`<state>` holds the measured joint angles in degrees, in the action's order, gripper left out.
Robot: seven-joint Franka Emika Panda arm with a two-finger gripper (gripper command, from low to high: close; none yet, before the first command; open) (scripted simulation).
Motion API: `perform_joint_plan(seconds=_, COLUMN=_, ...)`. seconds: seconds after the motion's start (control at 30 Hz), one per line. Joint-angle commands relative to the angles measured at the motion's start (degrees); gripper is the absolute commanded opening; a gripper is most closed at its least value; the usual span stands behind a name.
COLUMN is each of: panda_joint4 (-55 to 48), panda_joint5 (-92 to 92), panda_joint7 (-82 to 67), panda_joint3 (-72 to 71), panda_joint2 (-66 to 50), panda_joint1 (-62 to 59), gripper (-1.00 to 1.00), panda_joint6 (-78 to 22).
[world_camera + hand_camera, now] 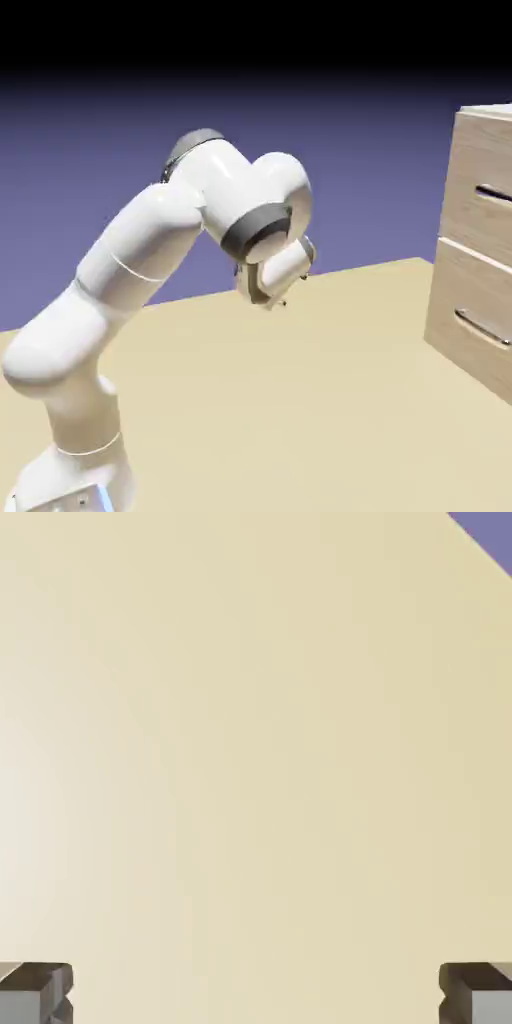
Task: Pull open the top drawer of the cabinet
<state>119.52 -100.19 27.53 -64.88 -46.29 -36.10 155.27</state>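
The cabinet (478, 250) stands at the exterior view's right edge, a light wood-grain chest cut off by the frame. Its top drawer (485, 185) carries a thin dark bar handle (496, 194), and a similar drawer front (470, 320) lies beneath it. My gripper (272, 298) hangs over the table well to the left of the cabinet, pointing downward and touching nothing. In the hand view my gripper (256, 997) is open: the two grey fingertips (36, 992) sit far apart at the bottom corners with only bare table between them. The cabinet does not show in the hand view.
The beige table (300, 400) spreads between the arm and the cabinet. The white arm (130, 260) rises from the lower left. A sliver of blue-violet backdrop (490, 532) shows in the hand view's top right corner.
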Motion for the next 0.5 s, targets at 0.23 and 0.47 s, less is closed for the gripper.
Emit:
perform_joint_plan(seconds=0.23, panda_joint4=-8.3, panda_joint5=-19.9, panda_joint7=-3.0, panda_joint3=-12.9, panda_joint2=-15.7, panda_joint1=-7.3, gripper=0.00, panda_joint6=-3.7)
perform_joint_plan(seconds=0.47, panda_joint4=-15.5, panda_joint5=-37.4, panda_joint7=-5.6, panda_joint3=-24.2, panda_joint2=-29.5, panda_joint1=-13.7, gripper=0.00, panda_joint6=-7.0)
